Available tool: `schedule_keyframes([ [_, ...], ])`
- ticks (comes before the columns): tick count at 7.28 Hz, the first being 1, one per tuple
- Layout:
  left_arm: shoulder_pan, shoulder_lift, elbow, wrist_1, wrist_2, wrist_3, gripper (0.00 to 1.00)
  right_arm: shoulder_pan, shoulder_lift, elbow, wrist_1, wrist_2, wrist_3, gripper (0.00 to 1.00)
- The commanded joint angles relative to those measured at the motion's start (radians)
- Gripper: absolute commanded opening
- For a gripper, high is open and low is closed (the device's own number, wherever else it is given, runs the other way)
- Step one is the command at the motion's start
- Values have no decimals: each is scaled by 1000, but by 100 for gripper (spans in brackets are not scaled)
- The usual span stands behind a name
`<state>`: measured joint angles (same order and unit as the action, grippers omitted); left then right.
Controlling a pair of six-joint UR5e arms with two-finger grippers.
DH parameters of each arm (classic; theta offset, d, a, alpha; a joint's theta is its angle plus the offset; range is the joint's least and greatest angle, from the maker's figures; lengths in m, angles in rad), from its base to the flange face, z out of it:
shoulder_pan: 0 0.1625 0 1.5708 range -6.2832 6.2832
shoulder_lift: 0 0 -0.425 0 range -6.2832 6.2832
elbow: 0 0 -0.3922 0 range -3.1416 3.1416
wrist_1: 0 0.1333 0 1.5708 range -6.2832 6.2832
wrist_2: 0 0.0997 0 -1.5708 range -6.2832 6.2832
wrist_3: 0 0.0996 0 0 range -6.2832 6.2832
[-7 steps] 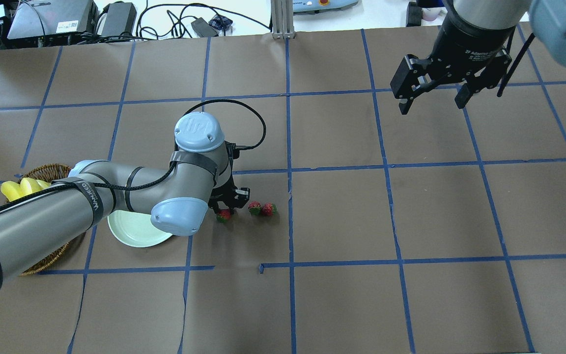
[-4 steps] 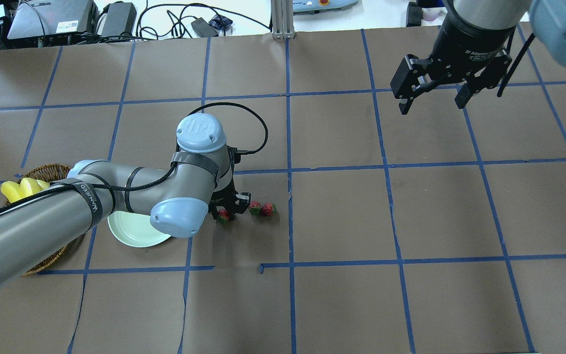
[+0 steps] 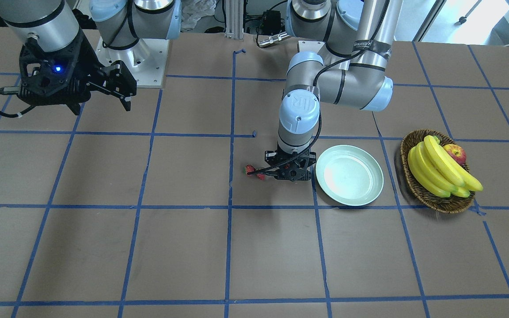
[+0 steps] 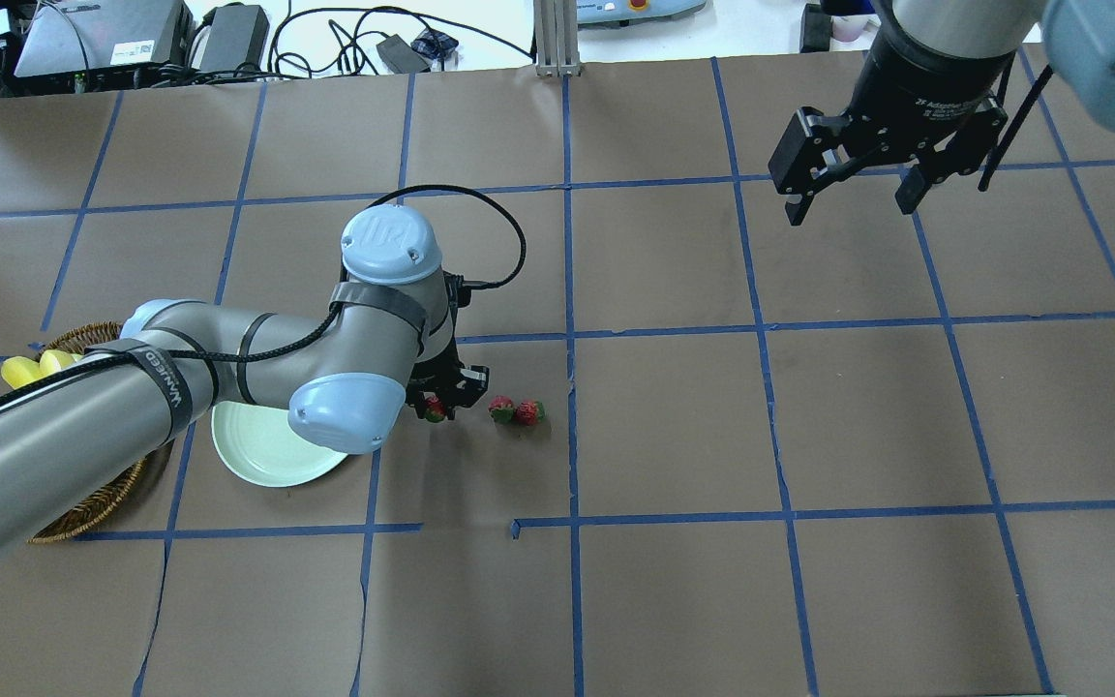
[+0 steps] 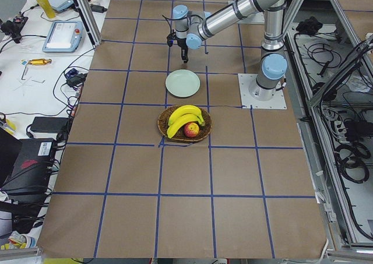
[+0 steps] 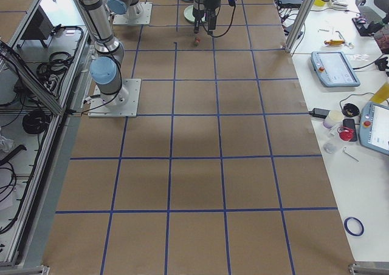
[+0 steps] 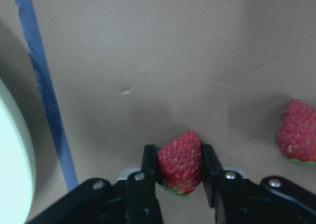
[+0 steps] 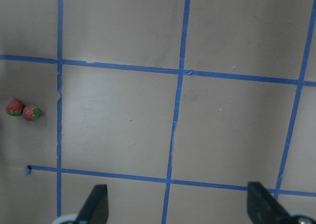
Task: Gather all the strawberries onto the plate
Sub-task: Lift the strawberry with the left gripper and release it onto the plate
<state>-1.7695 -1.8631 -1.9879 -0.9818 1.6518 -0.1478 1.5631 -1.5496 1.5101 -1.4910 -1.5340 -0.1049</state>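
My left gripper (image 7: 180, 167) is shut on a red strawberry (image 7: 181, 160), held just above the brown paper; it also shows in the overhead view (image 4: 436, 409). Two more strawberries (image 4: 517, 411) lie side by side on the table to its right, and show in the right wrist view (image 8: 22, 110). The pale mint-green plate (image 3: 349, 175) lies empty beside the left gripper (image 3: 290, 173), partly hidden under the arm in the overhead view (image 4: 257, 450). My right gripper (image 4: 853, 198) is open and empty, high over the far right of the table.
A brown wicker basket (image 3: 419, 193) with bananas and a red-yellow apple (image 3: 455, 153) stands beyond the plate, at the robot's far left. Blue tape lines grid the brown paper. Cables and equipment lie past the far table edge.
My left gripper has closed on the strawberry and risen slightly with it. The other two strawberries and the right arm have not moved.
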Motion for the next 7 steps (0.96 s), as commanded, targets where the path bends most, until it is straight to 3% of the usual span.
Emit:
schedule_keyframes([
  [1, 68, 30, 87, -185, 104, 54, 10, 0, 0, -1, 0, 0, 1, 100],
  [2, 153, 32, 60, -184, 123, 97, 10, 0, 2, 1, 0, 0, 2, 100],
  [3, 212, 32, 16, -178, 153, 114, 18, 0, 0, 1, 0, 0, 2, 100],
  [4, 219, 29, -5, -173, 154, 122, 54, 0, 0, 1, 0, 0, 4, 100],
  [5, 214, 30, 3, -173, 141, 128, 100, 0, 2, 1, 0, 0, 4, 100],
  [6, 202, 32, 3, -169, 135, 123, 100, 0, 2, 1, 0, 0, 4, 100],
  [7, 162, 44, 14, -131, 59, 114, 100, 0, 0, 1, 0, 2, 4, 100],
])
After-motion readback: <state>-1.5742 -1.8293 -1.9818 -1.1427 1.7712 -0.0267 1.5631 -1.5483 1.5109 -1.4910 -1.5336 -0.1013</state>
